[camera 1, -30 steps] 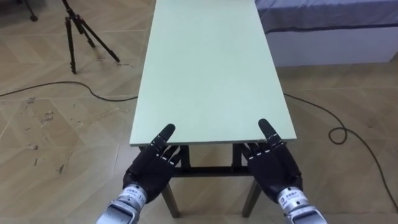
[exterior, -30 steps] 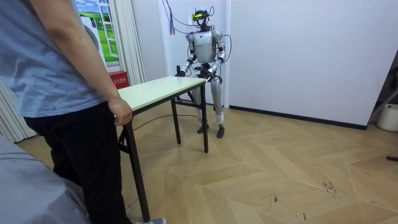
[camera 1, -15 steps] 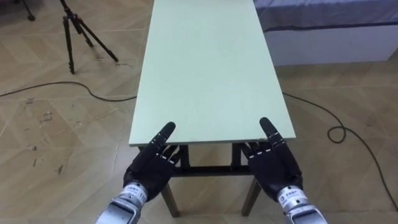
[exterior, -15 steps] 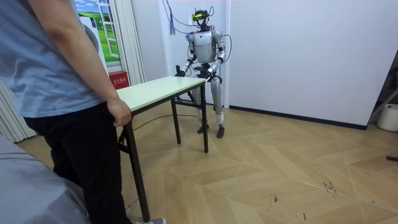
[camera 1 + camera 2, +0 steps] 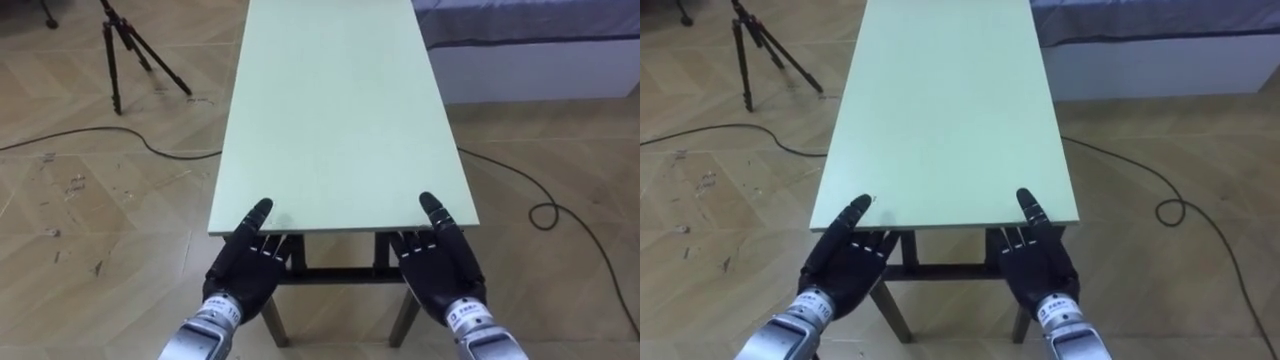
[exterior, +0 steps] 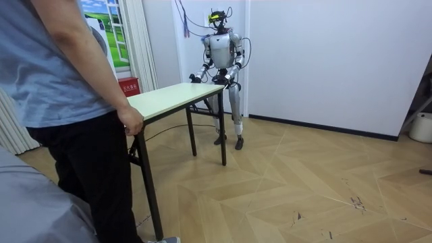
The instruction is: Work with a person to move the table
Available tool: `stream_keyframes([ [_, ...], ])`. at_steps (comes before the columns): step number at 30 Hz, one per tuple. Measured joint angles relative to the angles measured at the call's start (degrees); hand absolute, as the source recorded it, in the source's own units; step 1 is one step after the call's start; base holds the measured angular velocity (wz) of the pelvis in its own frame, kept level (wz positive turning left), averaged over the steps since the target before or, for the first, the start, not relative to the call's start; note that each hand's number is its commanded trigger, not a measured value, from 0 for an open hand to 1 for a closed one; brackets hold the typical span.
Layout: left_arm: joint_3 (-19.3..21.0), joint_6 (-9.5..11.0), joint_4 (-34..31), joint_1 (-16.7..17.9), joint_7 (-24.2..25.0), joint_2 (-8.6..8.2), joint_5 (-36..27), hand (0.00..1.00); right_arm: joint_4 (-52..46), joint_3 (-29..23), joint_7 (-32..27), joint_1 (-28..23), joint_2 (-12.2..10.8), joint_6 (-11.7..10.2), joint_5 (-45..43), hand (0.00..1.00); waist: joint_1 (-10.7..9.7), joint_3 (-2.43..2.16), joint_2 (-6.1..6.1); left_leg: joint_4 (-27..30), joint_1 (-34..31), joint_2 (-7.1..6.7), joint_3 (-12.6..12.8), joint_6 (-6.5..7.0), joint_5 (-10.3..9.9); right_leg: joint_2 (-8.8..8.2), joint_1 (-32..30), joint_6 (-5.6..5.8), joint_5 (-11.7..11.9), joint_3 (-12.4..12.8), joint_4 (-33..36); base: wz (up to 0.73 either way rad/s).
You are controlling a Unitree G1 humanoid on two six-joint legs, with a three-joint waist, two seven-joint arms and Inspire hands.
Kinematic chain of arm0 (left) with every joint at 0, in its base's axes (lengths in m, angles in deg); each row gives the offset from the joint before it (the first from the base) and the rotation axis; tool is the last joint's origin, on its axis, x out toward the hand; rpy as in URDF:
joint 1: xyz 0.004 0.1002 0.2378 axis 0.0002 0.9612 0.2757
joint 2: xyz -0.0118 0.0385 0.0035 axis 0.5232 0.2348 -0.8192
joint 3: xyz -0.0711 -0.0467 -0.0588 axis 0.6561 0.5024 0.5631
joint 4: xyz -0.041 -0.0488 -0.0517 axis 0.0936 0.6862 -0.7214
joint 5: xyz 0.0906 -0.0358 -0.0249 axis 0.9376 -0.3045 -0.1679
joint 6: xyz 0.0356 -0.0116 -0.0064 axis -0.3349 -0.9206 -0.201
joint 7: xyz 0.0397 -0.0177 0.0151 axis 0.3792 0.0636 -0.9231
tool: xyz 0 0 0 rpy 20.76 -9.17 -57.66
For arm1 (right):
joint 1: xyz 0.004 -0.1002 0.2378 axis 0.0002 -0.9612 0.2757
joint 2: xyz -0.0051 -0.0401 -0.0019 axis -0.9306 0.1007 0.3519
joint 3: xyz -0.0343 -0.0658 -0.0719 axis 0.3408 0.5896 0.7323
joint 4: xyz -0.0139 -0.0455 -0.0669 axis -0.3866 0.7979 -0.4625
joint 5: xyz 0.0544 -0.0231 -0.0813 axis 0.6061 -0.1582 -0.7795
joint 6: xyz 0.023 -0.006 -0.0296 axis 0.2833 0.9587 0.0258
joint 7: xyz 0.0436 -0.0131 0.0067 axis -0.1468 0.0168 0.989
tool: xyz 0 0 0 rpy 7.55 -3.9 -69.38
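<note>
A long pale green table (image 5: 340, 100) with dark legs stretches away from me. I stand at its near short end, in front of a white wall in the room view. My left hand (image 5: 243, 268) is at the near left corner with its thumb lying on the top; the rest reaches under the edge. My right hand (image 5: 438, 265) is placed the same way at the near right corner. At the far end of the table (image 6: 172, 94) a person (image 6: 61, 101) stands with one hand (image 6: 131, 122) on the corner.
A black tripod (image 5: 125, 45) stands on the wood floor to the left of the table. A dark cable (image 5: 100, 135) runs under it. A bed (image 5: 530, 50) lies at the far right, with another looped cable (image 5: 545, 215) nearby. A red box (image 6: 128, 86) sits by the curtain.
My left thumb has slid a little to the left along the table's near edge. The right hand, the table and the person stay where they were.
</note>
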Motion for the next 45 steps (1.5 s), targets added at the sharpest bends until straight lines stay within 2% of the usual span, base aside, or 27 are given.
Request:
stream_keyframes([
  [10,-1.26,0.14,-0.27,0.48,-1.51,0.01,0.05,1.00,0.43,0.64,-0.84,-0.40,-0.06,-1.30,-0.58,1.00,0.00,0.29,-0.49,-1.95,1.97,-0.23,-0.46,0.00,0.00,-0.04,1.26,0.02,0.01,0.17,-0.14,0.00],
  [14,-1.32,0.27,-0.26,0.48,-1.65,-0.05,0.16,1.00,0.43,0.64,-0.85,-0.40,-0.10,-1.41,-0.79,1.00,0.06,0.30,-0.48,-1.95,2.00,-0.27,-0.46,0.01,-0.01,-0.09,1.25,0.02,0.01,0.12,-0.18,0.00],
  [18,-1.34,0.31,-0.27,0.47,-1.63,-0.24,0.20,1.00,0.44,0.64,-0.86,-0.40,-0.72,-2.46,-2.36,1.00,0.09,0.38,-0.34,-1.90,1.92,-0.26,-0.46,0.01,-0.01,-0.09,1.25,0.02,0.01,0.07,-0.27,0.00],
  [25,-1.36,0.31,-0.25,0.48,-1.59,-0.25,0.18,1.00,0.44,0.64,-0.86,-0.40,-0.80,-2.59,-2.50,1.00,0.08,0.47,-0.16,-1.82,1.85,-0.26,-0.44,0.01,-0.01,-0.10,1.23,0.02,0.01,0.00,-0.32,0.00],
  [38,-1.43,0.31,-0.21,0.70,-1.35,-0.29,0.33,1.00,0.49,0.62,-0.85,-0.38,-0.79,-2.46,-2.50,1.00,0.07,0.38,0.12,-1.79,1.86,-0.27,-0.40,0.01,-0.01,-0.07,1.33,0.02,0.01,-0.06,-0.34,0.00],
  [41,-1.52,0.31,-0.21,0.73,-1.31,-0.37,0.31,1.00,0.48,0.87,-0.77,-0.33,-0.79,-3.06,-2.54,1.00,0.11,0.37,0.13,-1.79,1.88,-0.27,-0.41,0.01,-0.01,-0.07,1.39,0.02,0.01,0.06,-0.34,0.00],
  [45,-1.42,0.61,-0.42,0.69,0.46,-0.36,0.44,1.00,0.28,1.06,1.17,0.17,-0.38,-3.12,-2.50,1.00,0.22,0.31,0.19,-1.79,2.26,-0.27,-0.22,0.01,-0.01,-0.07,1.76,0.02,0.01,0.02,-0.27,0.00],
])
